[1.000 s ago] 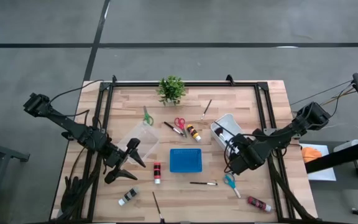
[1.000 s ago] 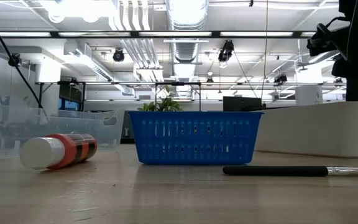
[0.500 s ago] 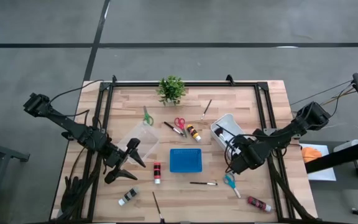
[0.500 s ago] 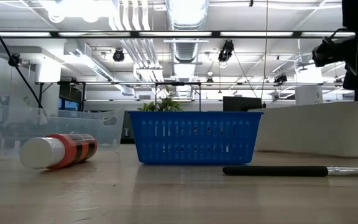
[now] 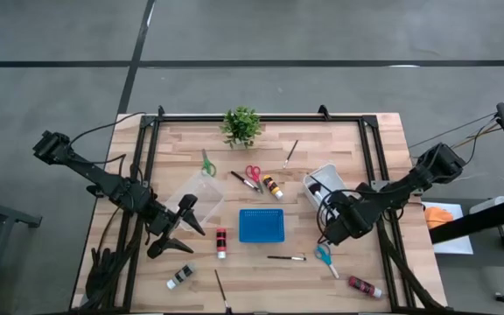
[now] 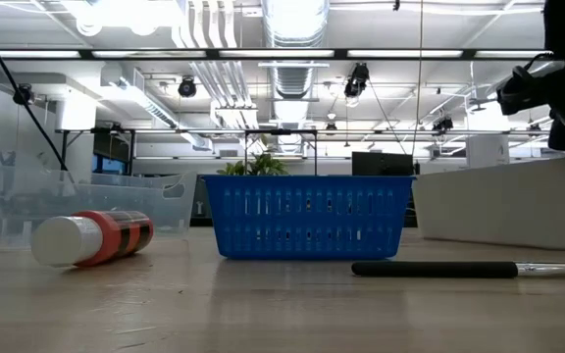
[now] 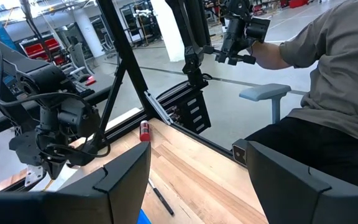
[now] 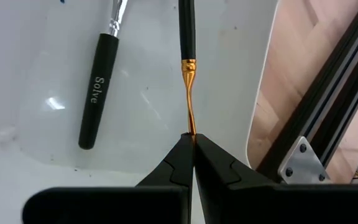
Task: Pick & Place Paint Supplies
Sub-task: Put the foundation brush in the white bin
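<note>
My right gripper (image 8: 192, 138) is shut on a thin brush (image 8: 187, 37) over the white bin (image 5: 324, 181) at the table's right. A second black-handled brush (image 8: 97, 93) lies on the bin's floor. My left gripper (image 5: 182, 224) waits open above the table's left near part, next to the clear container (image 5: 196, 196), touching nothing. Loose on the wood lie a red bottle (image 5: 221, 242), a black brush (image 5: 285, 257), blue scissors (image 5: 325, 256), red scissors (image 5: 253, 173), green scissors (image 5: 207, 164) and an orange bottle (image 5: 272, 185). My right gripper pinches the brush's thin gold metal head end (image 8: 191, 124) between its two fingertips. The fingers slant steeply down from the table's right and lie along the brush. The brush's black part runs on over the bin's floor and out of the picture.
A blue basket (image 5: 261, 225) stands mid-table. A potted plant (image 5: 241, 125) stands at the far edge. More supplies lie along the near edge: a red bottle (image 5: 365, 286), a black-and-white bottle (image 5: 180, 276), a brush (image 5: 220, 289). A seated person (image 7: 334, 93) shows beyond the table's near edge.
The white bin has shifted a little toward the table's right edge and turned slightly; in the low view its rim now slants where it ran level before. My right gripper stays shut on the brush.
</note>
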